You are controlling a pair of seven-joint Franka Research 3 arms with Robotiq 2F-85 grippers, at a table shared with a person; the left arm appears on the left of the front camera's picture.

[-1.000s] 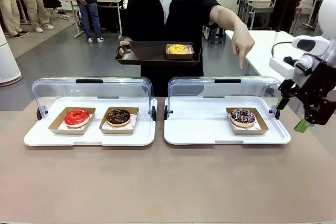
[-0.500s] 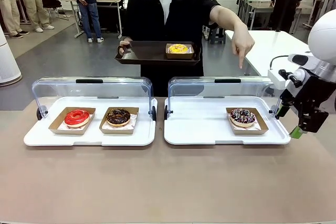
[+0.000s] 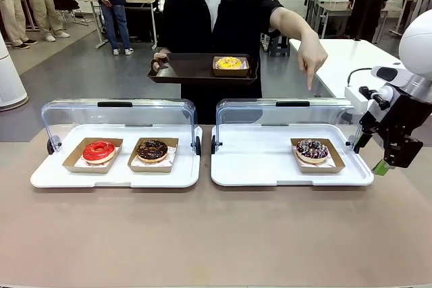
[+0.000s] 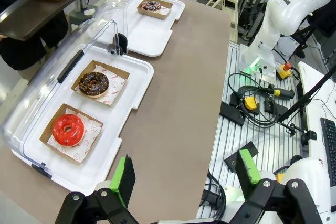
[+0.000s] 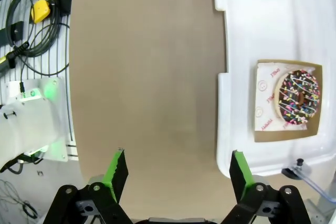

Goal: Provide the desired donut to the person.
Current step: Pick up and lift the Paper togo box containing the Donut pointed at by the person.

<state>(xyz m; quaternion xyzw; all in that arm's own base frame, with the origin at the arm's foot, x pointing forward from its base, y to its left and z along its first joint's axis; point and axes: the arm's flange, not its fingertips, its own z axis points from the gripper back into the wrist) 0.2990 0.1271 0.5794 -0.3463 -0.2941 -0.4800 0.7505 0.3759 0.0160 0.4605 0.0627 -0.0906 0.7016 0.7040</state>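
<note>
Left wrist view: left gripper hanging near the table's edge, fingers spread wide, holding nothing, looking along the red donut and chocolate donut on the left white tray.

Front view, centre: the person, dark serving tray in one hand with a yellow donut aboard, pointing hand aimed down at the sprinkled donut. Sits in a card boat toward the right end of the right white tray, clear lid raised behind.

Far right: right gripper just beside that tray's end, fingers apart, empty.

Judged as the approach step: choice signalled, nothing grasped yet. Next calls for swinging in over the tray rim, dropping astride the card boat and closing on the card, not the icing.
</note>
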